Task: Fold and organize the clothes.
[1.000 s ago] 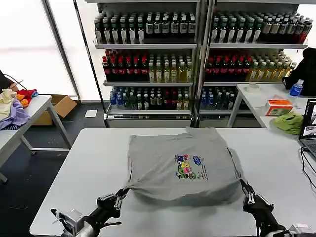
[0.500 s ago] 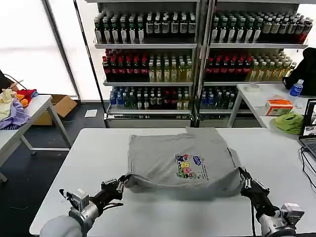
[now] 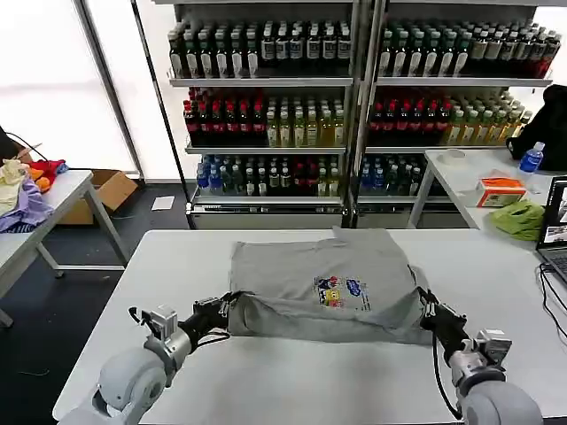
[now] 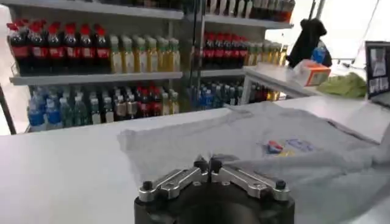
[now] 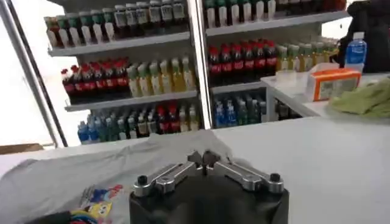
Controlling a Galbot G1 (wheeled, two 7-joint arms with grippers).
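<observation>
A light grey T-shirt (image 3: 301, 274) with a small multicoloured chest print (image 3: 339, 293) lies on the white table (image 3: 151, 266), its near hem lifted and carried toward the far edge. My left gripper (image 3: 232, 304) is shut on the hem's left corner. My right gripper (image 3: 423, 307) is shut on the hem's right corner. In the left wrist view the shut left gripper (image 4: 208, 164) pinches grey cloth (image 4: 256, 131). Seen from the right wrist, my right gripper (image 5: 202, 159) pinches the shirt (image 5: 67, 176), with the print (image 5: 97, 204) nearby.
Shelves of bottles (image 3: 354, 97) stand behind the table. A side table at right holds a lime-green cloth (image 3: 518, 219), an orange box (image 3: 500, 190), a blue bottle (image 3: 531, 158) and a laptop (image 3: 555, 235). Coloured fabrics (image 3: 27, 190) lie on the left table. A cardboard box (image 3: 111, 188) sits on the floor.
Both grippers have moved away from me toward the shelves, carrying the shirt's near hem up and over the shirt; the fold has grown and the print sits nearer the folded edge.
</observation>
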